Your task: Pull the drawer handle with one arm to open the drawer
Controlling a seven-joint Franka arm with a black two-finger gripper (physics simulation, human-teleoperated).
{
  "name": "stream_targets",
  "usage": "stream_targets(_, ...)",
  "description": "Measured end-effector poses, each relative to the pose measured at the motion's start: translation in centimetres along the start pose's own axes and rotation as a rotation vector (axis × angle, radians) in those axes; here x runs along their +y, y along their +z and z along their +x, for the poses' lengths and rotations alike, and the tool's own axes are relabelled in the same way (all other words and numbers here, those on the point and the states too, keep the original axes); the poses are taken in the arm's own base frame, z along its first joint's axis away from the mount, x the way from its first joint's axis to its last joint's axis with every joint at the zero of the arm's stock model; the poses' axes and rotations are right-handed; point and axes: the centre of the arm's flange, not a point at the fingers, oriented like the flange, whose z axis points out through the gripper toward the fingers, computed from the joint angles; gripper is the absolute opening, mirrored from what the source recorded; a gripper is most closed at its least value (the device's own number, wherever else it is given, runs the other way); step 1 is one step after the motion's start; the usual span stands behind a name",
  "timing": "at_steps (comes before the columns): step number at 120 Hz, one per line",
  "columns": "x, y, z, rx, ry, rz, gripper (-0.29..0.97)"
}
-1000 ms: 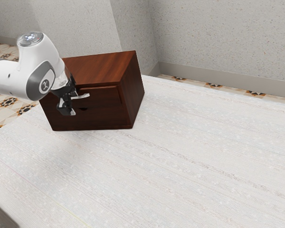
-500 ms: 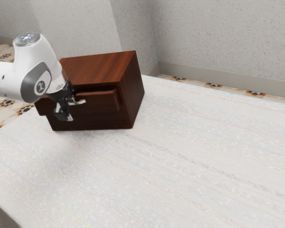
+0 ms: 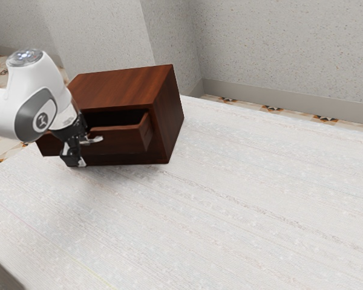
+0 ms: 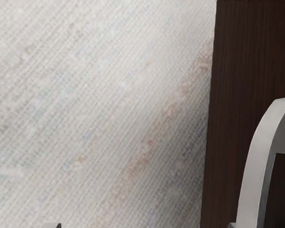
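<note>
The pale table (image 3: 230, 211) is filling the lower and right parts of the exterior view, nearest the camera. At the left of the frame, the white arm (image 3: 30, 103) is reaching down. Its black gripper (image 3: 78, 150) is hanging just above the table, right at the silver drawer handle (image 3: 92, 140). Whether the gripper is clamped on that handle or standing apart around it cannot be told. In the wrist view the handle is showing as a grey curved bar close to the hand, set against dark wood with the table beside it. The drawer (image 3: 118, 140) is sitting left of centre, partly pulled out toward the frame's left, and a dark gap is showing above its front. Behind it the brown wooden cabinet (image 3: 127, 87) is standing on the table, in the upper left of the frame. Farthest back, the speckled wall (image 3: 278, 42) is running across the top.
</note>
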Motion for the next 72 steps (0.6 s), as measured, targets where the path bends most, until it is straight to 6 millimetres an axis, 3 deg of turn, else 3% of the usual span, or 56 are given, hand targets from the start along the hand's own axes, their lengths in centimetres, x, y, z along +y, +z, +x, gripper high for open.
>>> stream_targets(46,-2.3,-1.3,0.4,0.009,-0.008,0.001,0.40)
stream_targets(72,-2.7,-1.9,-0.7,-0.001,0.007,0.003,0.40)
